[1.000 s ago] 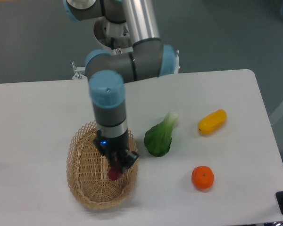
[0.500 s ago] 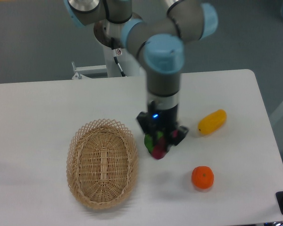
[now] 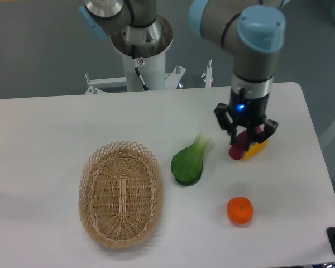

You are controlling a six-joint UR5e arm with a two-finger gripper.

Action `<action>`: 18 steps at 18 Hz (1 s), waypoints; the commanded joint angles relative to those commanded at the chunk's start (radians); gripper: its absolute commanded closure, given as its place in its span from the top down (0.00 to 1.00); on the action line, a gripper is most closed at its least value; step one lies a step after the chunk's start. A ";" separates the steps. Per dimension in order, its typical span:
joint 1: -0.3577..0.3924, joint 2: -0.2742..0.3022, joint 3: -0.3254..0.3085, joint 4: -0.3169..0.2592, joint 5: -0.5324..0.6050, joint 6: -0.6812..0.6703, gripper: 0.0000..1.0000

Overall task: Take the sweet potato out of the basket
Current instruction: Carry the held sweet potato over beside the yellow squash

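Camera view from above and in front: the sweet potato (image 3: 238, 146) is out of the basket (image 3: 120, 192) and way off to its right, pinched in the tool (image 3: 245, 139). Only a bit of magenta shows between the black fingers (image 3: 226, 121), so I can't really tell how it's tilted. The tool is clamped on it, one finger on either side, with a little blue light glowing on the wrist just above.

Right under and behind the sweet potato there's a yellow vegetable (image 3: 258, 149) lying on the counter (image 3: 56, 128), mostly hidden by the tool. Can't tell whether the sweet potato is touching it or just hanging over it.

The basket itself sits on the left part of the counter, oval, tan wicker, nothing visible inside it. Just beside the basket's right edge is a green leafy vegetable (image 3: 190, 162) with its pale stalk end pointing up and right, away from the basket. It lies between the basket and the tool. Further right of the basket and toward the front edge of the counter there's a round orange fruit (image 3: 240, 210), well apart from the basket and sitting in front of the tool.

The arm (image 3: 251, 44) comes down from the top, grey with light blue caps, its base post behind the counter above the basket.
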 joint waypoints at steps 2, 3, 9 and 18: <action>0.018 0.000 -0.003 0.000 0.000 0.029 0.30; 0.025 0.000 -0.002 -0.002 0.000 0.038 0.30; 0.031 -0.003 0.006 0.002 -0.003 0.042 0.30; 0.034 -0.006 0.005 0.006 -0.005 0.042 0.30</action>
